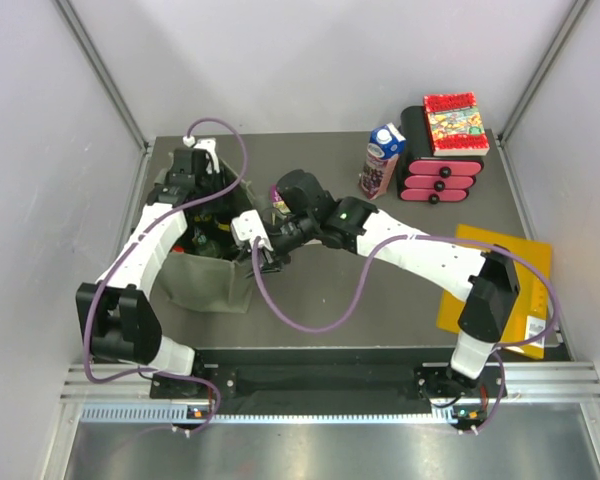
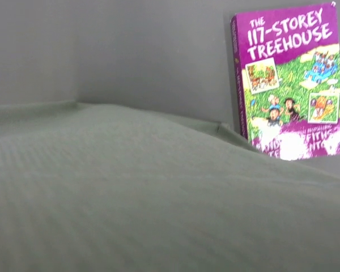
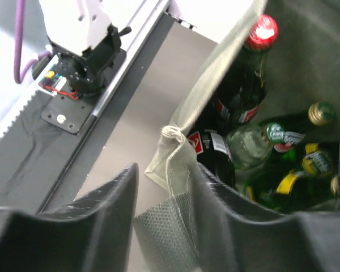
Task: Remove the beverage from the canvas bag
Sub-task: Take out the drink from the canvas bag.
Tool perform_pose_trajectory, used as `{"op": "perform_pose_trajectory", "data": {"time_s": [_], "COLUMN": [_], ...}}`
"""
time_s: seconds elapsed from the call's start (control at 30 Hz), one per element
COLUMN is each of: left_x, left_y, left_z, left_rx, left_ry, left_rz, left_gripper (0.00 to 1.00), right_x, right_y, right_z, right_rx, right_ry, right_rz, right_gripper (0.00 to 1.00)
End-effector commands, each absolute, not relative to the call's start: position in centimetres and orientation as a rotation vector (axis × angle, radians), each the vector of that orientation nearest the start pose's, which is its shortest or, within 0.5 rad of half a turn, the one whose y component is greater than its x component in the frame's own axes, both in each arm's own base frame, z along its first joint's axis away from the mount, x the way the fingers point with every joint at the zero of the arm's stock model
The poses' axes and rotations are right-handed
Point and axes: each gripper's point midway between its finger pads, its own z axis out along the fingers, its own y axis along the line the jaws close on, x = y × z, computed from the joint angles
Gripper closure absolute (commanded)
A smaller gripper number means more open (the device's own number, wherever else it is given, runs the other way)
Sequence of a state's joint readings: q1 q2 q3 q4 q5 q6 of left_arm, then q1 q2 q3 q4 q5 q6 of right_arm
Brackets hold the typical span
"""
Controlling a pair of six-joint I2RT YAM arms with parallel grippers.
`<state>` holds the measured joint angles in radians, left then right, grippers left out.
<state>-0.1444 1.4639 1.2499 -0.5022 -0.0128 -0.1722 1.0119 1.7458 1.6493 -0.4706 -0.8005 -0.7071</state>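
The olive canvas bag [image 1: 208, 272] stands at the left of the table with its mouth open. Several bottles sit inside: a dark cola bottle with a red cap [image 3: 259, 35], green bottles [image 3: 297, 129] and a clear one [image 3: 248, 148]. My right gripper [image 3: 165, 177] is at the bag's near right rim. Its fingers stand apart, and the rim's knotted cloth corner [image 3: 175, 148] lies between them against the right finger [image 3: 215, 198]. My left gripper [image 1: 204, 184] is at the bag's far rim. In the left wrist view the cloth [image 2: 158, 198] fills the lower part of the frame and hides its fingers.
A purple book [image 2: 292, 79] lies just right of the bag, partly hidden under my right arm. A milk carton [image 1: 382, 160] and a pink drawer box [image 1: 440, 172] with a red book on top are at the back right. An orange book [image 1: 500, 285] lies at the right.
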Motion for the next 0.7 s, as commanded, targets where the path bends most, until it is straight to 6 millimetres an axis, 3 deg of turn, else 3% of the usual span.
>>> {"op": "perform_pose_trajectory", "data": {"time_s": [0.0, 0.17, 0.53, 0.67], "left_x": [41.1, 40.7, 40.0, 39.6], "left_y": [-6.0, -6.2, -6.1, -6.0], "left_z": [27.9, 31.5, 35.7, 36.5], "left_rx": [0.009, 0.016, -0.005, -0.017], "left_ry": [2.072, 2.018, 1.979, 1.983], "left_rz": [-0.138, -0.154, -0.167, -0.172], "left_gripper": [1.0, 1.0, 1.0, 1.0], "right_x": [18.2, 20.3, 24.0, 24.9], "right_y": [47.0, 47.4, 46.9, 47.8], "right_z": [26.4, 30.3, 38.2, 38.6], "right_rx": [-1.791, -1.648, -1.355, -1.275], "right_ry": [1.167, 1.19, 1.212, 1.281], "right_rz": [1.082, 1.141, 1.269, 1.328], "right_gripper": [0.5, 0.44, 0.4, 0.38]}}
